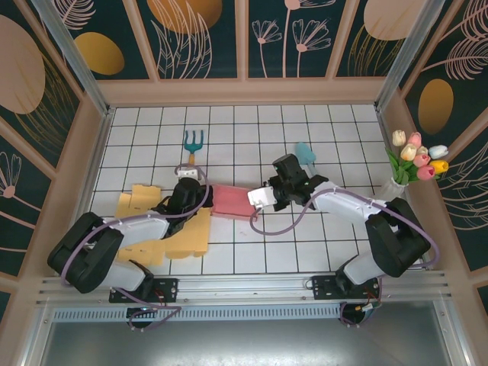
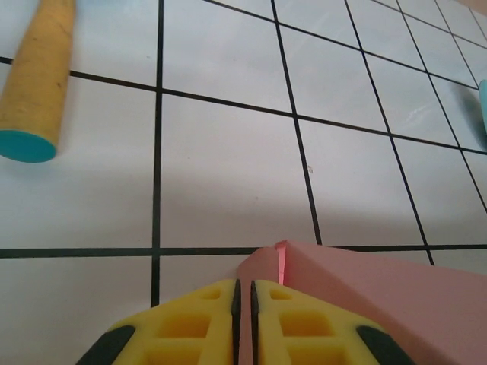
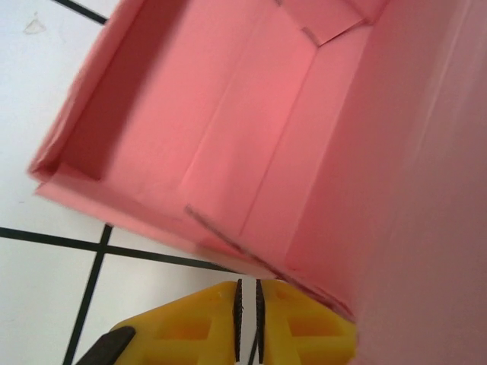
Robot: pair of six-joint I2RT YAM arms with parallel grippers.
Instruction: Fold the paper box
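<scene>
White-black arms (image 1: 99, 248), lilac cables (image 1: 145, 218); yellow end effector fingers (image 2: 190, 327).

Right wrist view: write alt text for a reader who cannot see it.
An open pink paper box, its inside creased and partly folded, lies on a white tiled table. The yellow tool, slightly open, meets the box's near edge at the bottom.

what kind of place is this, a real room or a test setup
Probably a staged robot test booth: white tiled tabletop, botanical-print wall panels boxing it in, tulips in a corner vase.
</scene>
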